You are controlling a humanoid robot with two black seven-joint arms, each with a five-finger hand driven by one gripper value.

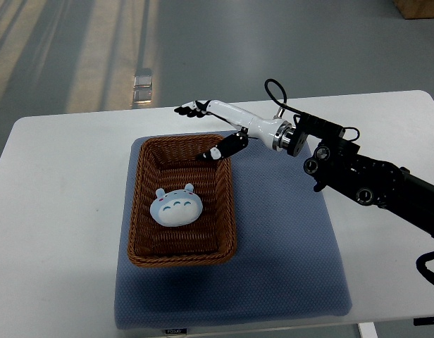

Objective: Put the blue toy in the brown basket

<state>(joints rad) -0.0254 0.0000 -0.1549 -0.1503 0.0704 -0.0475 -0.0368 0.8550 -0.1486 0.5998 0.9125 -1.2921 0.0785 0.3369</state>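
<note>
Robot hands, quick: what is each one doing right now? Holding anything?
Right hand: open, fingers spread, holding nothing, above the brown basket's far rim.
Left hand: not in view.

You lose the right arm (pixel 386 186) past the picture's right edge, the table (pixel 55 211) runs off the bottom, and the box (pixel 420 7) is clipped top right.
</note>
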